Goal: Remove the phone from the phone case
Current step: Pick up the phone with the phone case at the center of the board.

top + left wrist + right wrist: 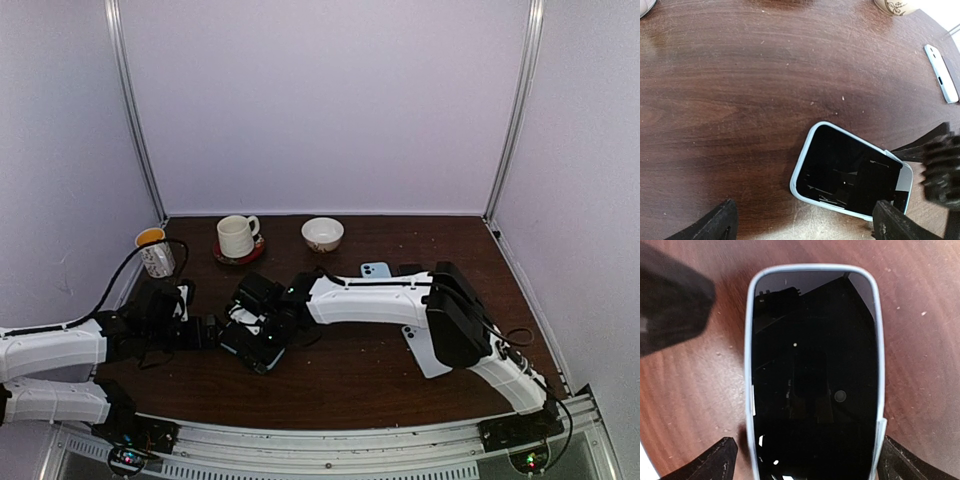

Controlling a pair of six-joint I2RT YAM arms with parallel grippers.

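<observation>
A phone [812,370] with a black screen lies face up on the brown table, inside a light blue phone case [748,390] whose rim frames it. My right gripper [812,460] is open and straddles the phone's near end, one finger on each long side. In the left wrist view the phone [850,172] lies at a slant, with the phone case rim [801,167] showing. My left gripper [805,227] hangs open over the table just beside the phone's lower edge, holding nothing. In the top view the right gripper is over the phone case [250,352], the left gripper [222,335] just to the left of it.
A white mug on a red saucer [237,238], a small bowl [322,233] and a cup with an orange rim [152,250] stand at the back. A light blue phone [375,270] and a white one [425,352] lie near the right arm. White walls enclose the table.
</observation>
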